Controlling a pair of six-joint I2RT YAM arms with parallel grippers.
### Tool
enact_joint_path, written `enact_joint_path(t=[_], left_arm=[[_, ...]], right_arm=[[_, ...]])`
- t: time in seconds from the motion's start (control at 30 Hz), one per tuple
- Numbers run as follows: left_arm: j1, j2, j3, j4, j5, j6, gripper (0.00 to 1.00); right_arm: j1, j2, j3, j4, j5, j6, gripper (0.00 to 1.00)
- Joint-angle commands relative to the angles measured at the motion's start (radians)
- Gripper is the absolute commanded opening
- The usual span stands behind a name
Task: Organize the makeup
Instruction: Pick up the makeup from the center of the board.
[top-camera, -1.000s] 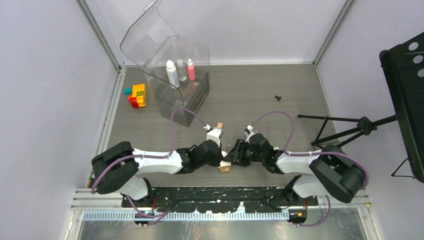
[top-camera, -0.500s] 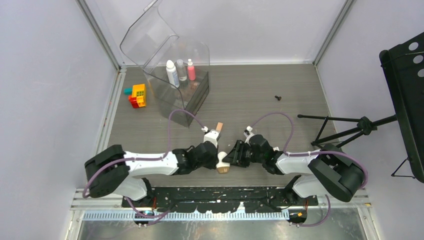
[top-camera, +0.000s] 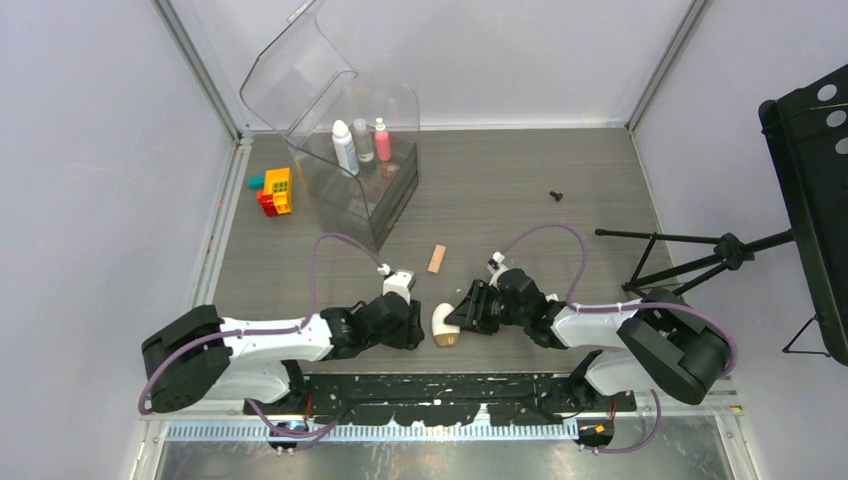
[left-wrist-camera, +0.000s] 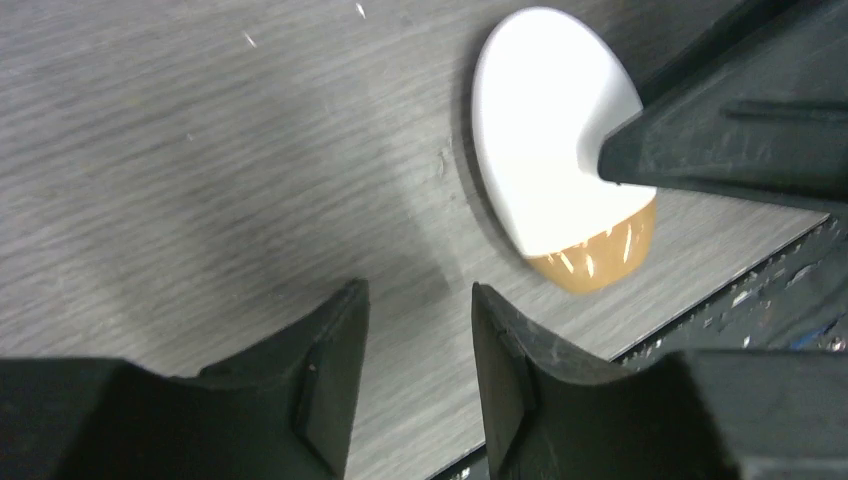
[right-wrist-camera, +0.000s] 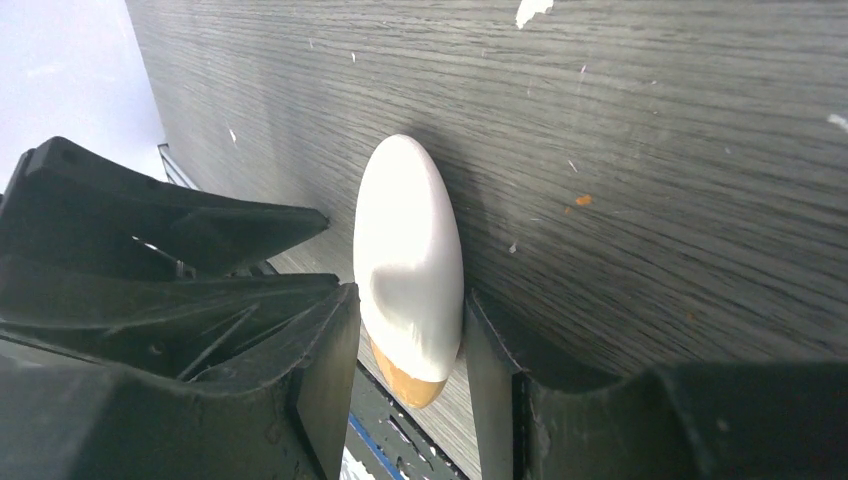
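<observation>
The white oval compact (top-camera: 442, 321) with a tan end lies near the table's front edge. My right gripper (top-camera: 461, 317) is part open around it from the right; in the right wrist view the compact (right-wrist-camera: 408, 250) sits between both fingers of the right gripper (right-wrist-camera: 410, 296). My left gripper (top-camera: 413, 331) is open and empty just left of the compact. In the left wrist view the left gripper (left-wrist-camera: 415, 292) is open over bare table, with the compact (left-wrist-camera: 545, 120) ahead. White (top-camera: 343, 146), clear (top-camera: 363, 140) and pink (top-camera: 382, 140) bottles stand in the clear case (top-camera: 375, 205).
A small peach stick (top-camera: 437, 258) lies on the table behind the grippers. Toy bricks (top-camera: 273, 190) sit left of the case. A small black piece (top-camera: 556, 195) lies at the back right. A black tripod (top-camera: 690, 262) reaches in from the right.
My left gripper has drawn back to the left, away from the compact. The right gripper has stayed on the compact.
</observation>
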Motion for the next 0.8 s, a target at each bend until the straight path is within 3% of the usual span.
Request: enact_joint_path(t=[0.0, 0.3, 0.5, 0.77], left_arm=[[0.023, 0.005, -0.062, 0.184, 0.051, -0.086, 0.46], [0.049, 0.042, -0.115, 0.337, 0.1, -0.114, 0.43], [0.07, 0.165, -0.118, 0.446, 0.155, -0.109, 0.24], [0.07, 0.299, -0.109, 0.567, 0.207, -0.113, 0.19]], right_arm=[[0.007, 0.014, -0.005, -0.107, 0.053, -0.042, 0.48], [0.006, 0.015, 0.0, -0.115, 0.056, -0.043, 0.48], [0.007, 0.027, 0.0, -0.104, 0.055, -0.043, 0.48], [0.006, 0.054, -0.002, -0.071, 0.04, -0.043, 0.47]])
